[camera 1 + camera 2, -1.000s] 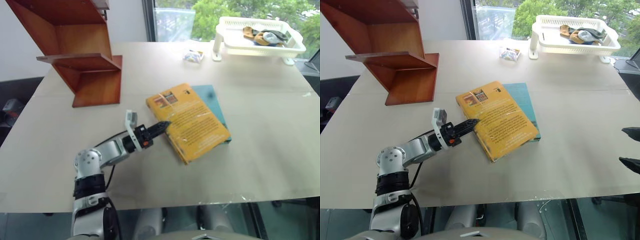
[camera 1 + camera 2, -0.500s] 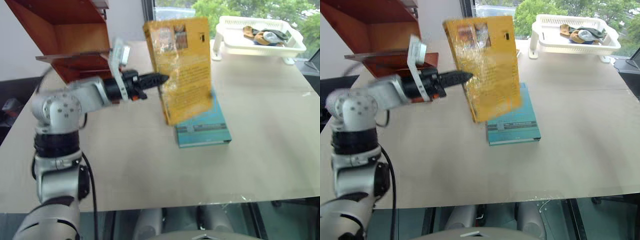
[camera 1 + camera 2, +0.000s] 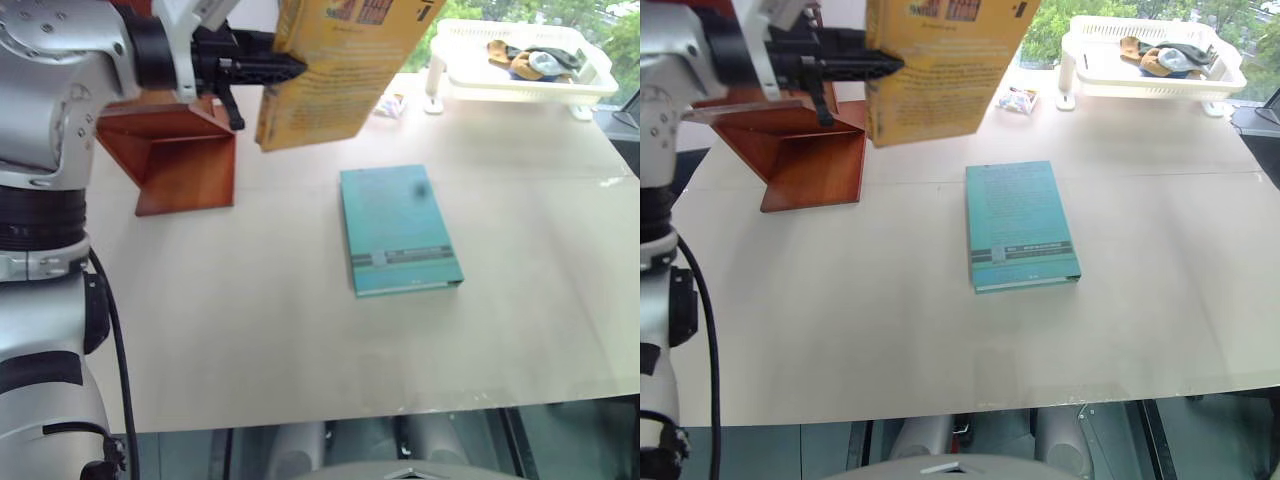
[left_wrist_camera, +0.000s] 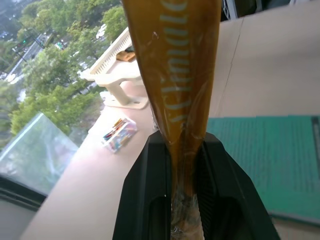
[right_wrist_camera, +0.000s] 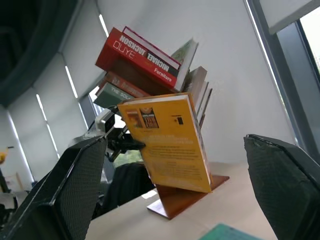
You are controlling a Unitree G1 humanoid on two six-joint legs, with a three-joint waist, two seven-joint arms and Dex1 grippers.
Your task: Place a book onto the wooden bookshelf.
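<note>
Book point(image 3: 330, 70), orange-yellow, is up in the air w/ left gripper point(image 3: 285, 68) clamped tight on its edge, well above table point(image 3: 300, 330) & just beside wooden bookshelf point(image 3: 185, 160). Left wrist view: spine point(image 4: 177, 85) pinched btwn both black fingers point(image 4: 145, 200). Teal book point(image 3: 398, 228) lies flat on table. Right gripper point(image 5: 175, 200) spread wide, nothing in it. White tray point(image 3: 520, 65) at far edge.
</note>
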